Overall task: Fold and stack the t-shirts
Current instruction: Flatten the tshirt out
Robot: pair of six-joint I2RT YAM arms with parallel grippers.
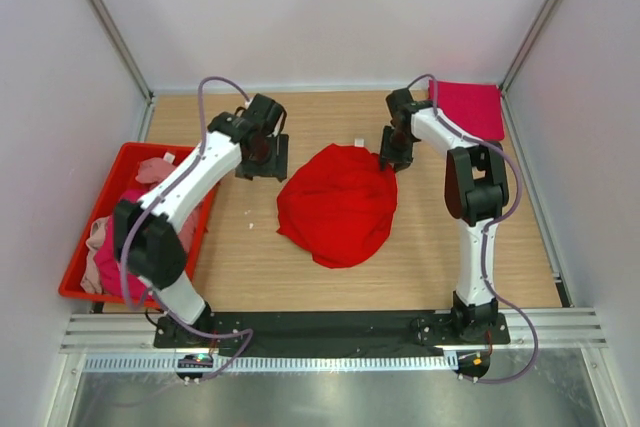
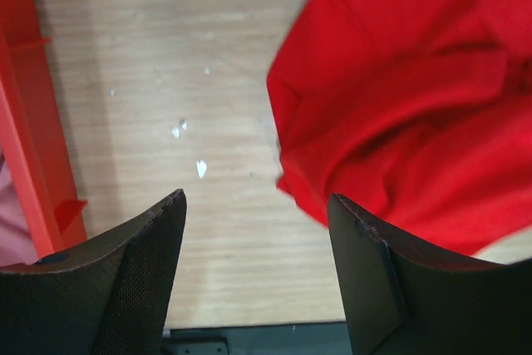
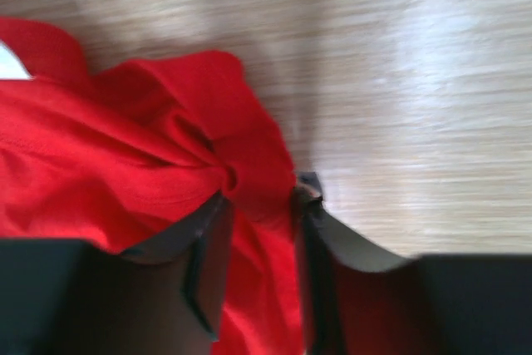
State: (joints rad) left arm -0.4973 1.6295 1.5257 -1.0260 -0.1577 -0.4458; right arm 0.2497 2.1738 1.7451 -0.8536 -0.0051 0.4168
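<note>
Top external view: red bin (image 1: 128,154), 9 o'clock, pink t-shirts (image 1: 105,247) waiting; red t-shirt (image 1: 338,205), centre, crumpled; magenta t-shirt (image 1: 468,107), 1 o'clock, folded, likely the stack base. Right gripper (image 1: 390,159) pinches the red shirt's 1 o'clock edge, presumably to spread it; left gripper (image 1: 262,161), jaws spread, empty, at its 10 o'clock.

both arms share one build: the left arm (image 1: 195,182) and right arm (image 1: 468,247) have glossy white tube links joined by chunky black joints. a thin mauve cable (image 1: 202,112) runs along each, and each has a black base (image 1: 470,327). the left gripper (image 2: 258,205) has matte black wedge fingers (image 2: 141,288), one inner face finely dimpled; the right gripper (image 3: 258,201) has the same black fingers.
</note>
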